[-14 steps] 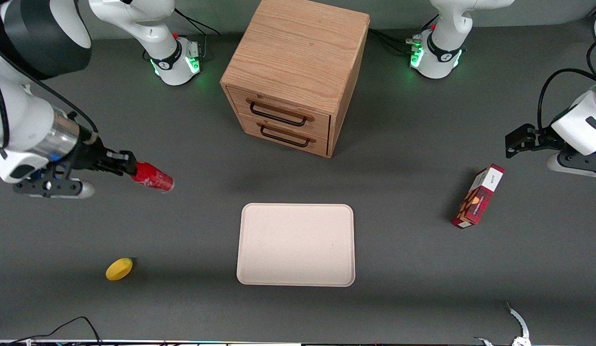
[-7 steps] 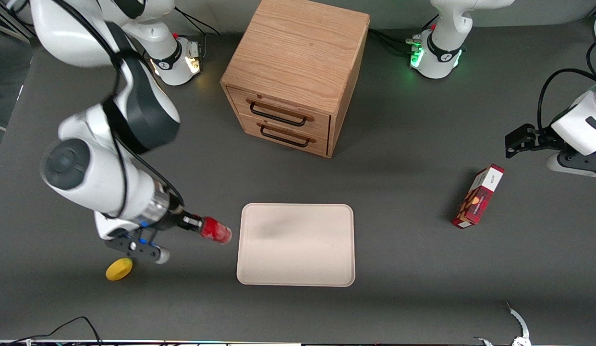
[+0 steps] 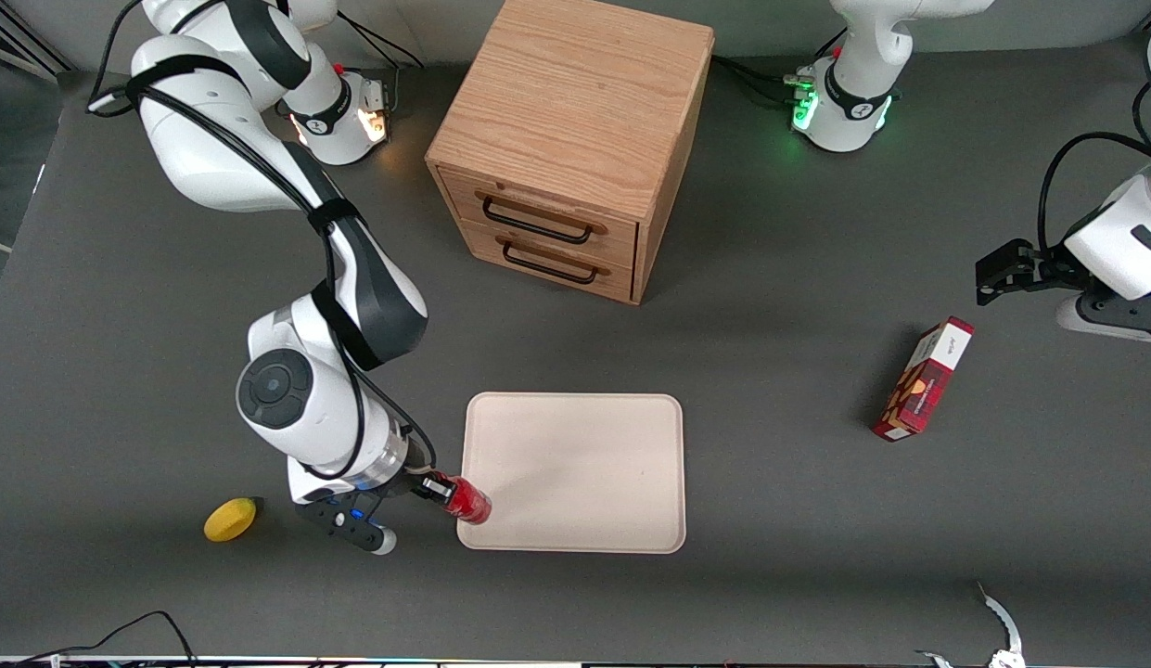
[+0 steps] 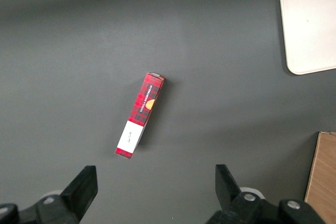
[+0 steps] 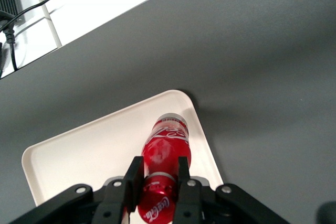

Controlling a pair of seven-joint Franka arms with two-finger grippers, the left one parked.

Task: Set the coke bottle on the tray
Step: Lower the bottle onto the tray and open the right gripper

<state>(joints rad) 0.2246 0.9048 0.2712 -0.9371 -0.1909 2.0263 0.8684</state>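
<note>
The coke bottle (image 3: 467, 502) is a small glossy red bottle with white script. My right gripper (image 3: 438, 489) is shut on its capped end and holds it tilted over the tray's near corner at the working arm's end. The tray (image 3: 584, 464) is a flat pale cream-pink rectangle with rounded corners, in front of the wooden drawer cabinet. In the right wrist view the bottle (image 5: 167, 153) sits between the two black fingers (image 5: 133, 177) of the gripper (image 5: 158, 174), its base out over the tray (image 5: 84, 156) near the corner. Whether the bottle touches the tray I cannot tell.
A wooden two-drawer cabinet (image 3: 570, 139) stands farther from the camera than the tray. A yellow lemon (image 3: 230, 519) lies beside my gripper, toward the working arm's end. A red snack box (image 3: 923, 378) stands toward the parked arm's end and shows in the left wrist view (image 4: 139, 115).
My right arm has swung the bottle from near the working arm's end of the table, nearer the camera and across to the tray's corner. The bottle has stayed in the gripper.
</note>
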